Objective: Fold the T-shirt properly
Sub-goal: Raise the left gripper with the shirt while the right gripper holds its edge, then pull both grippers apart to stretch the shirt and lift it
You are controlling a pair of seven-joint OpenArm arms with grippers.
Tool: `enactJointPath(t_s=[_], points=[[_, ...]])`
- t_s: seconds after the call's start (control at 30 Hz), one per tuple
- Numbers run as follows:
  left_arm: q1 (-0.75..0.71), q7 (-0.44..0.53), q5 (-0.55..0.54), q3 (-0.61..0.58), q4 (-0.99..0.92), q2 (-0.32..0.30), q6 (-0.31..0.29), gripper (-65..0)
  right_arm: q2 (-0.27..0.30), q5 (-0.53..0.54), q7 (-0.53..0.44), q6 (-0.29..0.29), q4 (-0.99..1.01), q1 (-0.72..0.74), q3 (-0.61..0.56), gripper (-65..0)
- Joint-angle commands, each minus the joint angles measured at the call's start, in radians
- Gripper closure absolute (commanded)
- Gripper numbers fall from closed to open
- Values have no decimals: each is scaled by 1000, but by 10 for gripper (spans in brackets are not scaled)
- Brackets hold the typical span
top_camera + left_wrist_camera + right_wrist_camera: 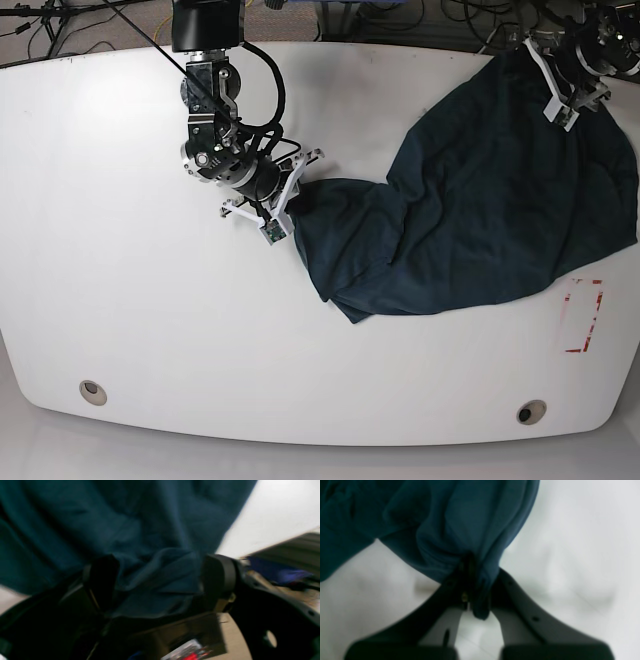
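The dark teal T-shirt (480, 200) lies crumpled on the white table (150, 300), stretching from the middle to the far right corner. My right gripper (288, 205) is at the shirt's left end. In the right wrist view this gripper (473, 580) is shut on a bunched fold of the T-shirt (445, 517). My left gripper (560, 85) is at the shirt's far right corner. The left wrist view shows the left gripper (160, 580) with its fingers (102, 580) wide apart and folds of the T-shirt (125, 530) lying loosely between them.
A red rectangle outline (583, 315) is marked on the table near the right edge. Two round holes (92, 391) (530, 411) sit near the front edge. Cables (90, 20) run behind the table's back edge.
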State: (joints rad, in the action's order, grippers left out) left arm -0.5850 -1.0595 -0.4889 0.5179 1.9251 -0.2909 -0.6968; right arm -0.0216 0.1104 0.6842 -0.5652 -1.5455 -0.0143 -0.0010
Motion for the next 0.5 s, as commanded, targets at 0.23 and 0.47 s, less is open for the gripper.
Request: enactJointPath(t_s=[0.23,0.47], points=[[9,12,112,-14,3,23,-1,-460,9,96,-25,1,-23,15,2,-13],[36,12,200,-58,0,25,-1,-168,9,102,-25,1,-36,14,3,-13]])
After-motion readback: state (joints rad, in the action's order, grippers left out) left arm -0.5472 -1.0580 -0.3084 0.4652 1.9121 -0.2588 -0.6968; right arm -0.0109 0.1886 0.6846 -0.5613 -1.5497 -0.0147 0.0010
